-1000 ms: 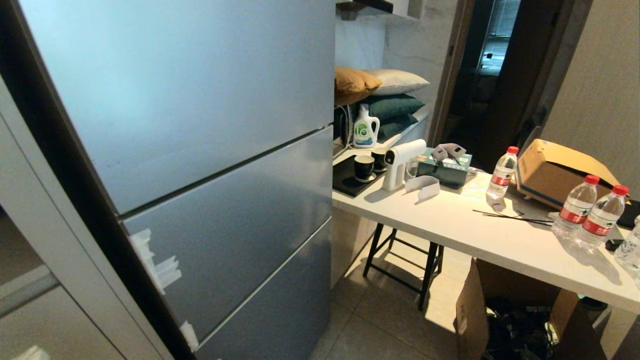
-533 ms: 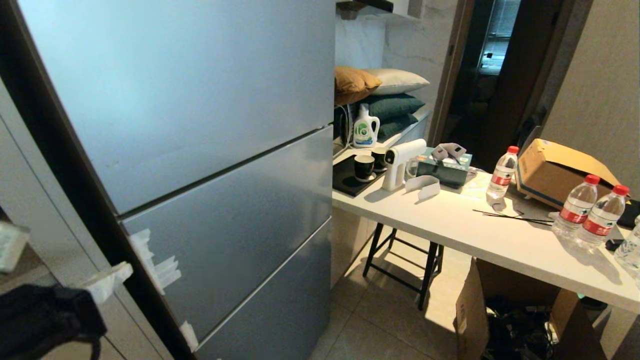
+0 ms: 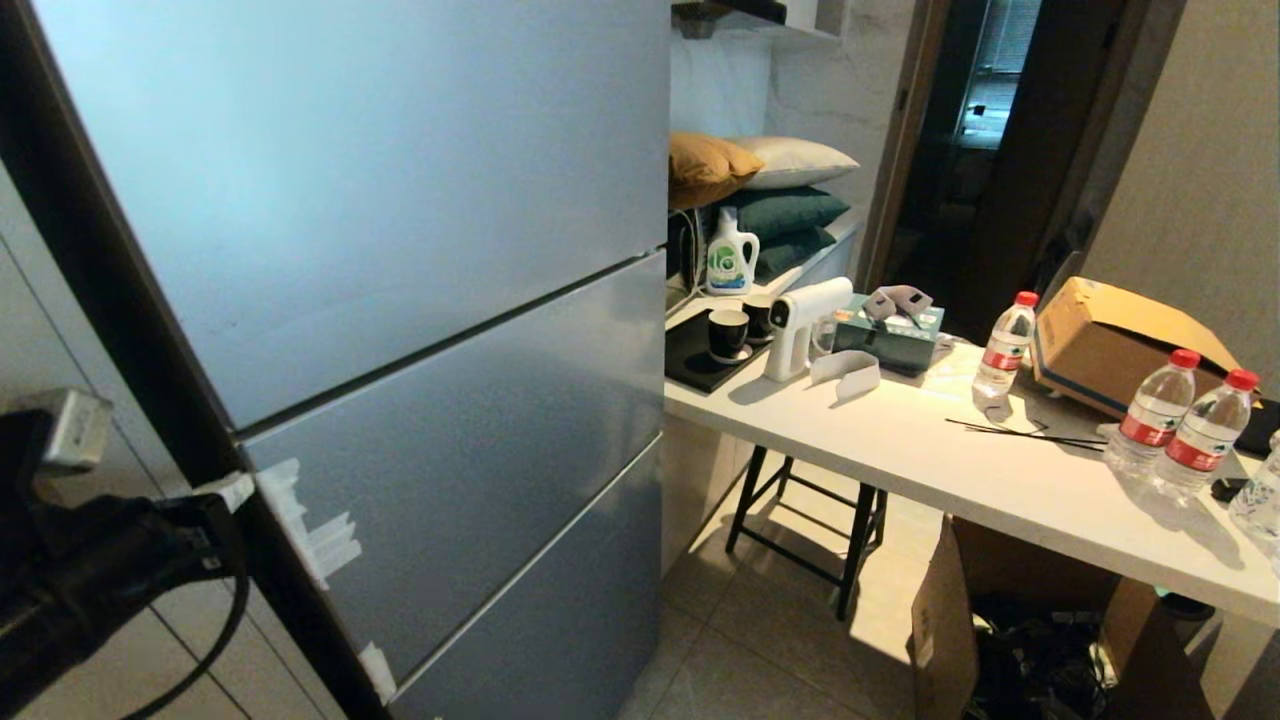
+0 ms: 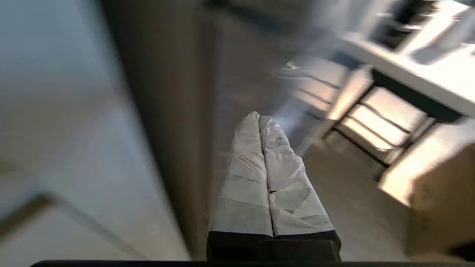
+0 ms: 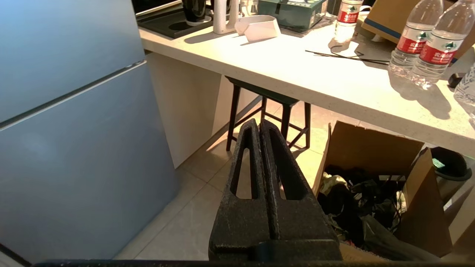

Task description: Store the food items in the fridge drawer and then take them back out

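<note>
The food items are out of view. The fridge (image 3: 400,200) stands closed, and the fridge drawer is hidden behind its flush silver-grey lower panels (image 3: 470,440). My left gripper (image 3: 236,490) is at the lower left. Its white-wrapped fingers (image 4: 245,163) are pressed together with nothing between them, the tip close to the fridge's dark left edge beside some white tape (image 3: 320,540). In the left wrist view the left gripper (image 4: 258,118) points along that edge. My right gripper (image 5: 258,124) hangs shut and empty over the floor tiles, outside the head view.
A white counter (image 3: 950,470) runs along the right with water bottles (image 3: 1150,410), a white spray gun (image 3: 800,320) and a cardboard box (image 3: 1110,340). Under it stand a black stool (image 3: 810,520) and an open carton (image 3: 940,620). Beige cabinet doors (image 3: 60,330) flank the fridge.
My left arm has moved farther into the head view, bringing its shut tip up to the fridge's left edge. The right arm and the fridge have not moved.
</note>
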